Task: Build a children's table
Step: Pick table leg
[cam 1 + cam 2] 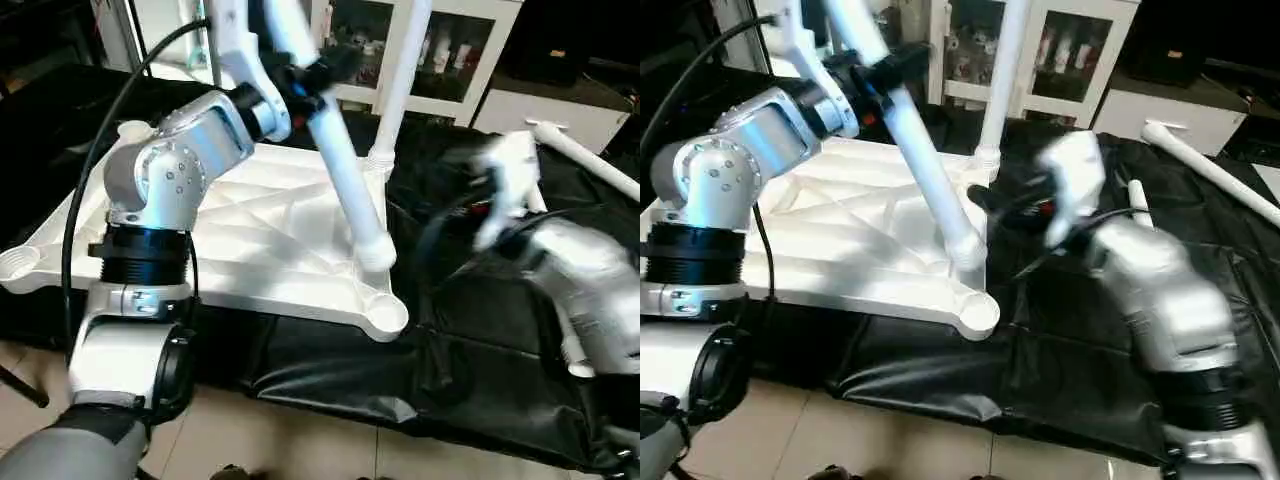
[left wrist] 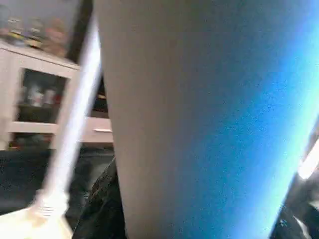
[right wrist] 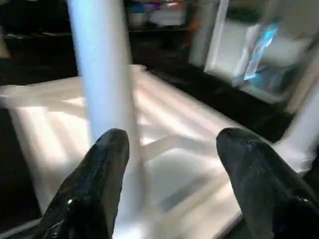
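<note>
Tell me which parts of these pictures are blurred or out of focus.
Eye views: the right end effector is smeared by motion, while the tabletop stays crisp. Left wrist view: the held leg is a soft, close blur. Right wrist view: its fingers are clearer than the streaky background.

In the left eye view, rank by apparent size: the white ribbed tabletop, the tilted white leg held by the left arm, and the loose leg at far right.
1. White ribbed plastic tabletop, clearly largest.
2. Tilted white tube leg.
3. Loose white tube leg looks smallest, but it lies farther off and runs out of frame, so that is unsure.
</note>
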